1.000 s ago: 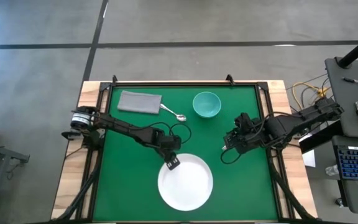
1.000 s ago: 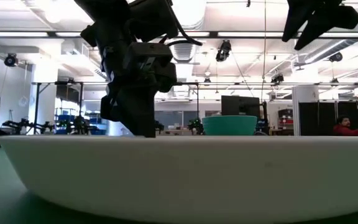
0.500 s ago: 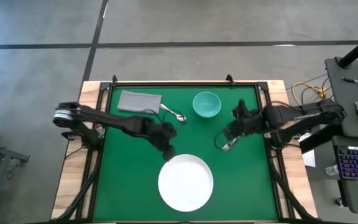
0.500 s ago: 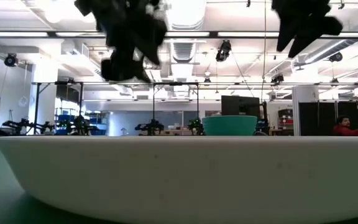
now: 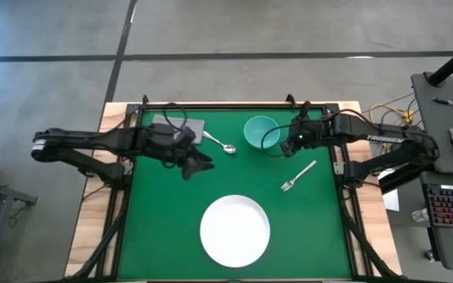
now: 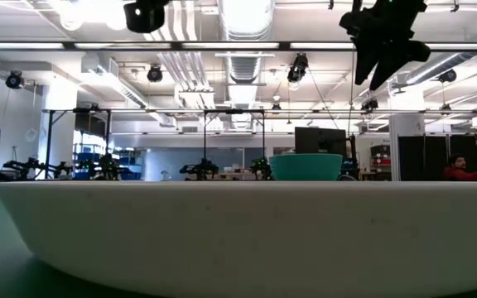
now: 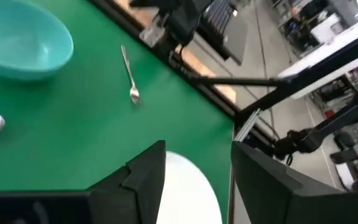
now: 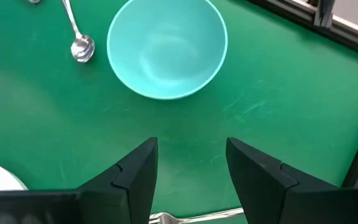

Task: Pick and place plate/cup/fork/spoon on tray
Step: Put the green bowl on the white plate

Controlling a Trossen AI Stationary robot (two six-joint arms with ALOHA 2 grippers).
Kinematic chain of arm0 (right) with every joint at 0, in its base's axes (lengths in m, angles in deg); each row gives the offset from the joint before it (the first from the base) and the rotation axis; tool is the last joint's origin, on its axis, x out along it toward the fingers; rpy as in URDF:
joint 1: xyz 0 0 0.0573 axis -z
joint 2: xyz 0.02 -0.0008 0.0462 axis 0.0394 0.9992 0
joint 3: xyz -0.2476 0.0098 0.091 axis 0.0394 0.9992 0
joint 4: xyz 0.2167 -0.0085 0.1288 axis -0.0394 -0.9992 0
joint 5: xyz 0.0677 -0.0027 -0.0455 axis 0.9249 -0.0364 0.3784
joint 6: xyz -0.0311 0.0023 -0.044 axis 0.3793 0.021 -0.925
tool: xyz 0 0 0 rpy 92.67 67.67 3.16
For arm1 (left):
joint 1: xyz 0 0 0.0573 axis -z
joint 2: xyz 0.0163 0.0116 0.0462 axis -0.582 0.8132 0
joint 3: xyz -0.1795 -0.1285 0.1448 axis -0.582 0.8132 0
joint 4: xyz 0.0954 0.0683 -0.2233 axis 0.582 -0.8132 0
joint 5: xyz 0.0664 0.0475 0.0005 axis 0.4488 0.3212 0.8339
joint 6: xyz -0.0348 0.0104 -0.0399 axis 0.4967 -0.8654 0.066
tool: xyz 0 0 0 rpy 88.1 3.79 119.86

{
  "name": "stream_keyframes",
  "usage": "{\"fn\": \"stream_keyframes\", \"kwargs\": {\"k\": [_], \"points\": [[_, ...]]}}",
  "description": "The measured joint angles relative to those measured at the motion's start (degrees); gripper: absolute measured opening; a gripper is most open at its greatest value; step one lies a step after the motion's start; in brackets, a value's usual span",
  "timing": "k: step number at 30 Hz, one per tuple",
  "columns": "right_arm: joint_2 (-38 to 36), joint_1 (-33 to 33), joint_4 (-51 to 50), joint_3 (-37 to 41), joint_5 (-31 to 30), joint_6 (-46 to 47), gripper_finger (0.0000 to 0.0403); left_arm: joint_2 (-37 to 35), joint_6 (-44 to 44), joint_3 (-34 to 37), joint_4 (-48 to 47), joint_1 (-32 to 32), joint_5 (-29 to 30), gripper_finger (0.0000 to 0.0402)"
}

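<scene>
Pulling away from the plate [image 5: 235, 229], left claw [image 5: 197, 166] spread and empty high above the mat; right claw [image 5: 289, 147] spread, nearing the cup [image 5: 261, 131]; fork [image 5: 298, 176] lying beyond the plate.

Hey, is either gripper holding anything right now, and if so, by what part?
Nothing is held. The left gripper and right gripper are both open and empty; the fork lies free on the mat.

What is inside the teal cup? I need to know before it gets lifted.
Nothing: the cup shows a bare interior in the right wrist view, its whole bottom uncovered. Its underside is hidden.
</scene>
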Motion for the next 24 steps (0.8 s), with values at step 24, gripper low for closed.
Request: {"fn": "stream_keyframes", "kwargs": {"k": [24], "points": [[2.3,6.3,-0.1,0.1,8.4,-7.3,0.0183,3.9,6.6,-0.3,6.0,-0.1,-0.9,0.0167]]}}
